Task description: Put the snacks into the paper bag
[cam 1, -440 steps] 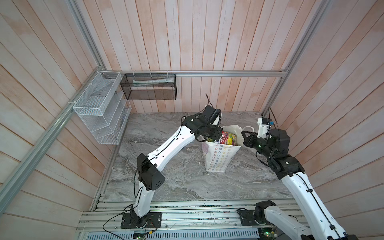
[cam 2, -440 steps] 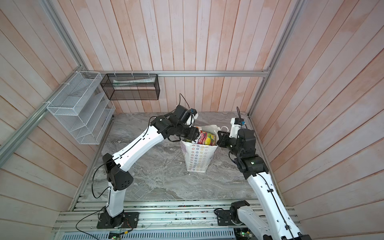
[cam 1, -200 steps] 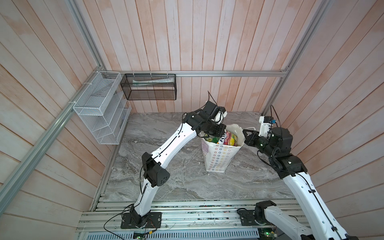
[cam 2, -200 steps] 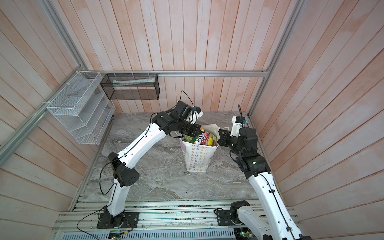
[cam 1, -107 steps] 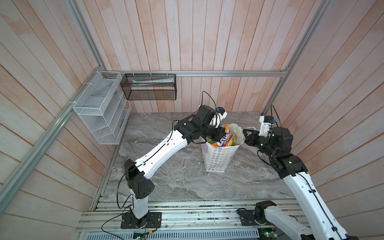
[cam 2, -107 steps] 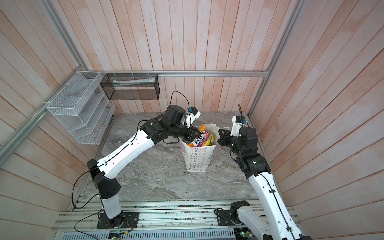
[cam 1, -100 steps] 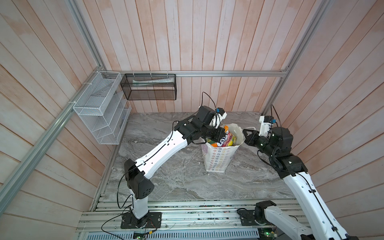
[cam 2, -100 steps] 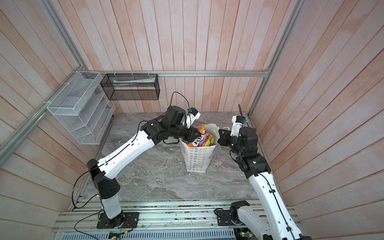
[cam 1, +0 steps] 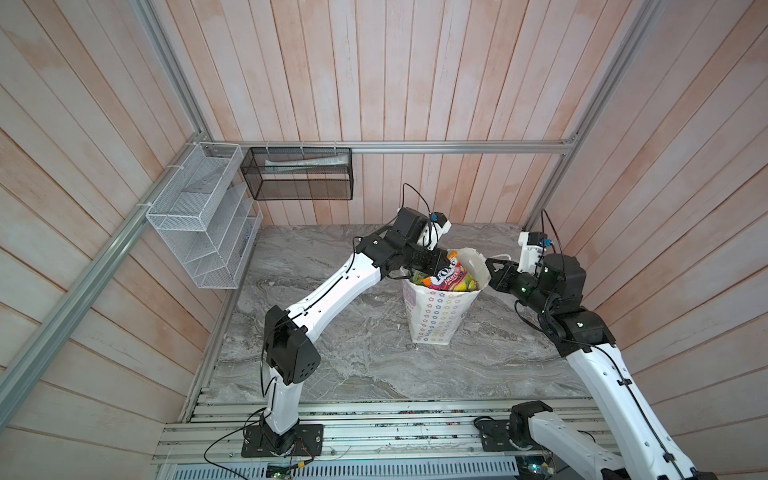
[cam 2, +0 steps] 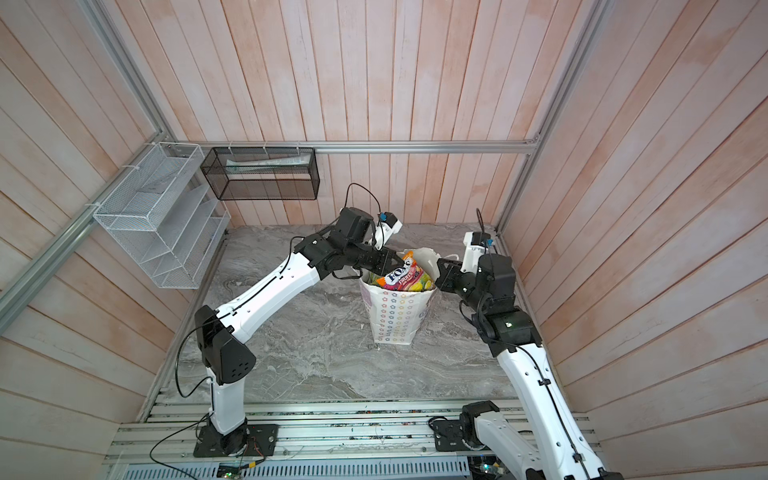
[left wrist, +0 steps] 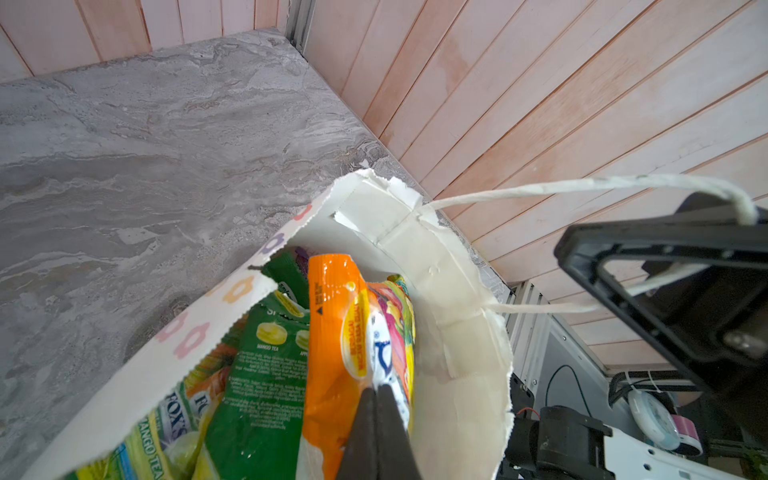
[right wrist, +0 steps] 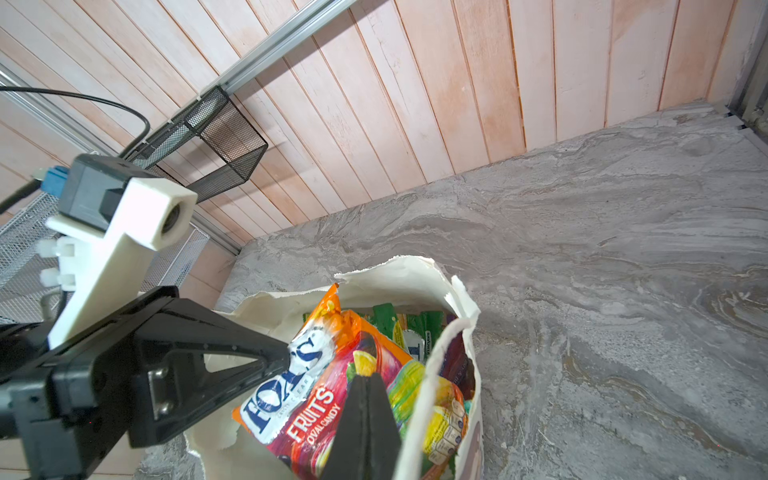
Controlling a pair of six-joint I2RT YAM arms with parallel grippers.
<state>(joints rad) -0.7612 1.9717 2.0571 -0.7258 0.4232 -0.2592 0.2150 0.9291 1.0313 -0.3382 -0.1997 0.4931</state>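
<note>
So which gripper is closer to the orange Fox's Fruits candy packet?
Left. The left gripper is pinched shut on the Fox's Fruits packet at the mouth of the paper bag. The right gripper sits shut at its rim by the cord handle.

The white paper carrier bag with its coloured flower print is matt paper with a rough, torn rim, and its white handle is twisted cord. The orange-pink candy packet marked "FOX'S" and the green candy packet beside it are glossy, crinkled plastic film with bright highlights. The grey veined tabletop looks like smooth stone with a dull sheen, the pale pink plank walls are matt grained wood framed by satin silver metal rails, and the white rack and black basket are fine wire mesh.
</note>
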